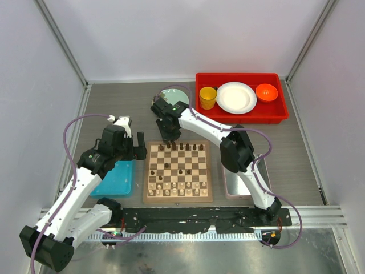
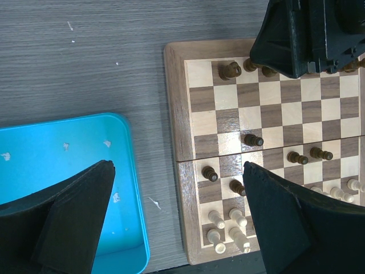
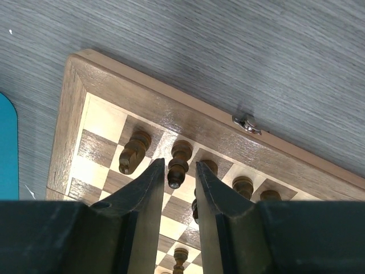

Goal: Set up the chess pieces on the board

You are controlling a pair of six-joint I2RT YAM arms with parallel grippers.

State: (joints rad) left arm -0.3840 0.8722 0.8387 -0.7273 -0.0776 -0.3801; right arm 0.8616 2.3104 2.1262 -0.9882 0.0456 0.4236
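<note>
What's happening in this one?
Two robot arms are setting up a chessboard. The right hand is down at the far row, narrowly straddling a dark piece standing there; whether it grips is unclear. The left hand hangs wide open over the board's left edge, beside the blue tray. Several dark chessmen stand mid-board.

Seen on the grey wood-grain surface [image 1: 114,108]: board [image 1: 178,199] at centre, blue tray [image 1: 117,178] just left, silver tray [image 1: 235,191] just right, red bin [image 1: 239,118] beyond.

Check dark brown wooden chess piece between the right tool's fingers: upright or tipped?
Upright: dark brown chess piece stands on its base in the square wooden chessboard's edge row, like its neighbours.
</note>
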